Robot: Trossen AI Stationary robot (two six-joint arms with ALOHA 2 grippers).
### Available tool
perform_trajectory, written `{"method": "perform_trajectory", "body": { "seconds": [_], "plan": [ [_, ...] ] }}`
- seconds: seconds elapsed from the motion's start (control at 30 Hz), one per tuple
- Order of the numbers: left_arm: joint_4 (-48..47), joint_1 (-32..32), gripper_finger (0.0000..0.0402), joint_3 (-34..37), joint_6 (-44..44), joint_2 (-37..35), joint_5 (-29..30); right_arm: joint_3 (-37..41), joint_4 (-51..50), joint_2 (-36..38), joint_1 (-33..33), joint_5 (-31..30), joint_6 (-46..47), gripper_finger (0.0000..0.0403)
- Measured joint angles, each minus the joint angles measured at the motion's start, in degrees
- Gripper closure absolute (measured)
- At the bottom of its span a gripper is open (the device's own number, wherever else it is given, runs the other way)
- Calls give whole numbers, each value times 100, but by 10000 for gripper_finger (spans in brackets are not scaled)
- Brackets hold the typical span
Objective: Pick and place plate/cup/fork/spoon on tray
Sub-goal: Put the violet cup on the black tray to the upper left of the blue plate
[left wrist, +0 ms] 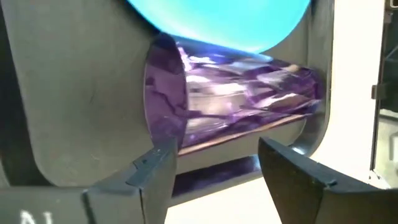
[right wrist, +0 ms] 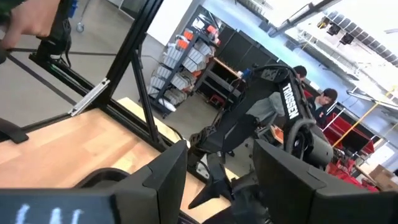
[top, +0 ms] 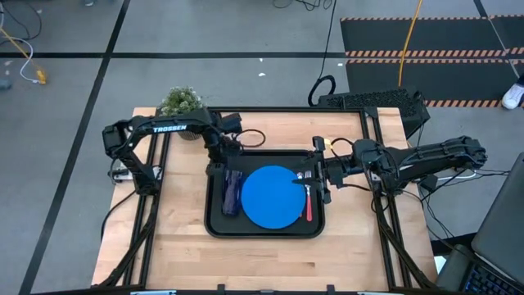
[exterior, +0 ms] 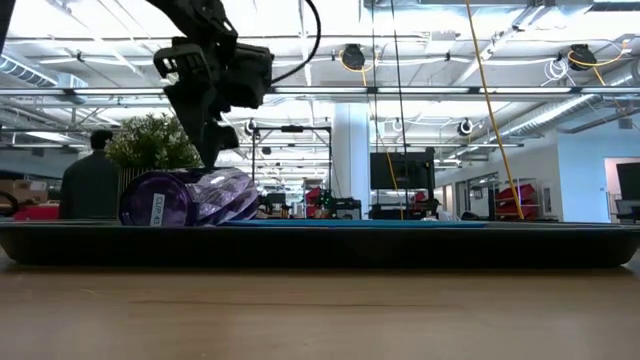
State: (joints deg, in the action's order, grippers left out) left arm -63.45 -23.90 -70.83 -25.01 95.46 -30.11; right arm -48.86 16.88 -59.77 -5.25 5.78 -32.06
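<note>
The tray (top: 214, 227) sits in the middle of the table (top: 180, 246), and most of the tableware already lies in it. The blue plate (top: 271, 197) lies flat in its centre. The purple cup (top: 232, 192) lies on its side in the tray, just beside the plate's edge on my left-arm side; from table height I see the cup (exterior: 190, 198) resting on its wall with its open mouth turned sideways. The fork (top: 309, 201), with its red-pink handle, lies along the plate's opposite edge, inside the tray near the rim. A bit of metal shows just above it, but I cannot tell whether that is the spoon.

My left gripper (top: 219, 161) hangs over the tray's far corner, just above the cup and not touching it. Through my left wrist camera the cup (left wrist: 236, 93) lies beyond my two fingers (left wrist: 149, 171), which stand apart with nothing between them.

My right gripper (top: 322, 170) hovers at the tray's edge near the fork's tines. My right wrist camera shows its fingers (right wrist: 165, 177) spread, holding nothing, with my left arm (right wrist: 273, 106) farther off.

A potted plant (top: 180, 102) stands at the table's far corner behind my left arm. People (right wrist: 323, 98) are visible in the room beyond the table.
</note>
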Motion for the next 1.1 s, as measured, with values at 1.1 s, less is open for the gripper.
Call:
{"method": "perform_trajectory", "body": {
  "seconds": [1.1],
  "plan": [
    [-262, 295, 250, 0, -560, 750, -1681, 7, -371, 0, 572, 22, 181, 227]
  ]
}}
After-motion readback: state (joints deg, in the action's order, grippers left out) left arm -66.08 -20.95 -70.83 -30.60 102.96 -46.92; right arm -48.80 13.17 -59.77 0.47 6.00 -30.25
